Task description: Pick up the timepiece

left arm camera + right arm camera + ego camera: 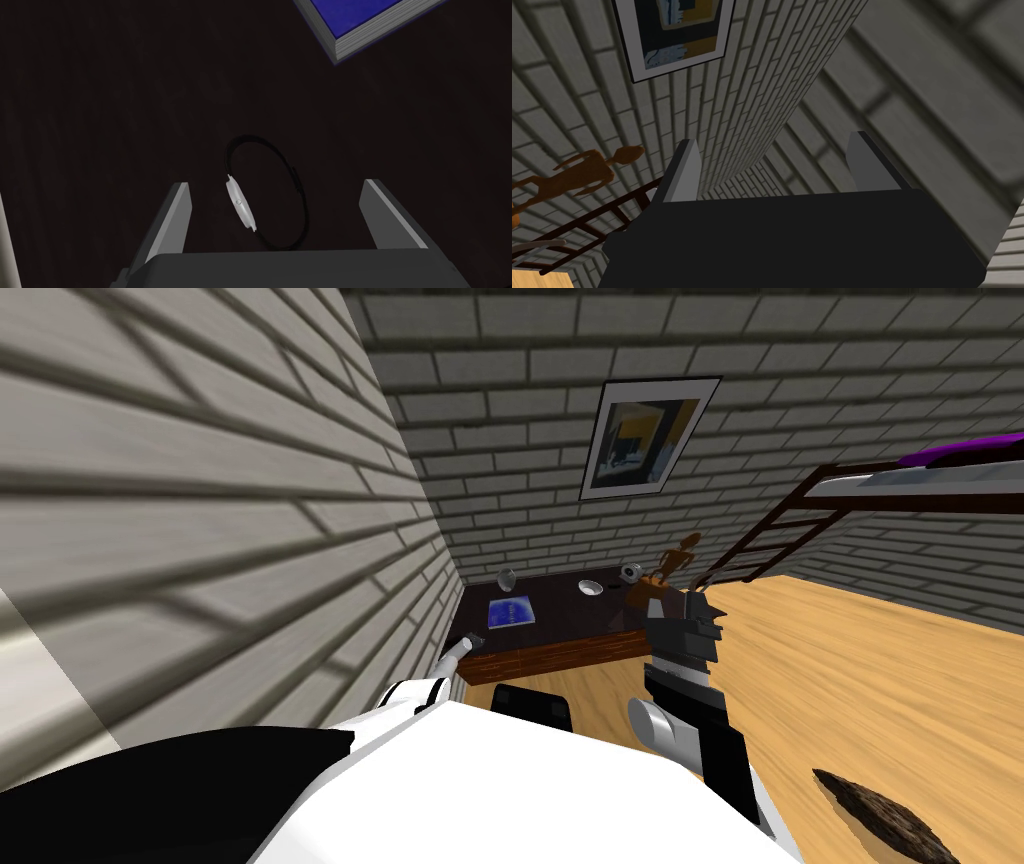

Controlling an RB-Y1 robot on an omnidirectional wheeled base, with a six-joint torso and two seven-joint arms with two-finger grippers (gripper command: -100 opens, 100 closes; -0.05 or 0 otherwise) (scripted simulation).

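My left tool [276, 183] hangs right over the dark counter [100, 125], and its two flat grey fingers stand wide apart with nothing in them. The watch [240, 202] lies on the counter between those fingers, a bit nearer to one than the other. I think the job now is to go down and close on it.

To do that well, I would slide the tool a little so the watch sits in the middle, then go straight down until the fingertips are almost on the counter, and squeeze slowly. The strap is a thin black loop, so it may bend or slip out. The small white face looks smooth and hard, and it may be the better part to pinch.

The counter top is flat, very dark and plain. A little way past the watch lies a blue book [365, 20] with a thick block of pale pages. My right tool [773, 140] is up in the air by the counter's right end, its fingers also wide and empty. Farther back sit a round white bowl [590, 586] and a skinny brown figure [680, 558].
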